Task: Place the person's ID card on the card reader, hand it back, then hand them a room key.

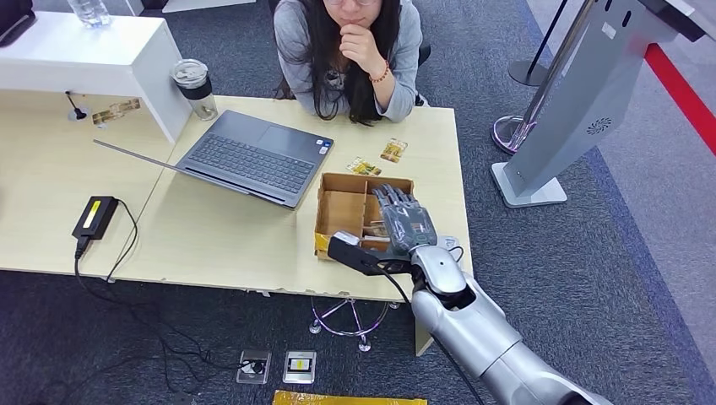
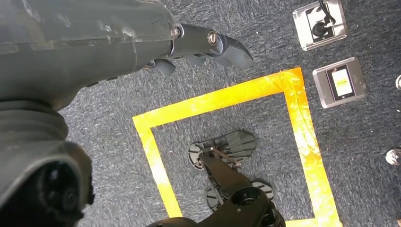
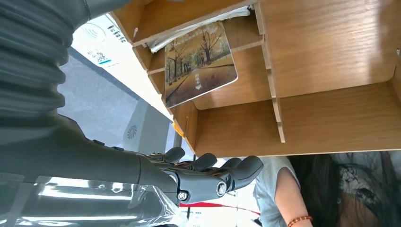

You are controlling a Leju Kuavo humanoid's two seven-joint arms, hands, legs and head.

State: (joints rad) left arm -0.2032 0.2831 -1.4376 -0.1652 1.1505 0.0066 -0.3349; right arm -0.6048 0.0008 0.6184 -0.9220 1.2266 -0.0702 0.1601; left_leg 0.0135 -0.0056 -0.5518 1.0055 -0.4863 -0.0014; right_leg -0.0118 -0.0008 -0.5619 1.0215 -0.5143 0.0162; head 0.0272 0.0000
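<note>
My right hand (image 1: 406, 221) hovers flat over the open wooden box (image 1: 341, 207) at the table's near right edge, fingers (image 3: 213, 174) stretched out and holding nothing. In the right wrist view a room key card (image 3: 198, 64) printed with autumn trees leans in one of the box's compartments (image 3: 326, 123). A white card reader (image 3: 97, 42) lies beside the box, its edge just visible by my wrist (image 1: 450, 243). Two small cards (image 1: 393, 150) (image 1: 364, 166) lie on the table between the box and the seated person (image 1: 346, 51). My left hand (image 2: 203, 45) hangs over the floor, holding nothing.
An open grey laptop (image 1: 253, 156) sits left of the box, with a tumbler (image 1: 196, 87) and a white riser (image 1: 76, 55) behind it. A black power brick (image 1: 94, 217) and its cable lie at the left. A grey kiosk stand (image 1: 574, 101) rises right of the table.
</note>
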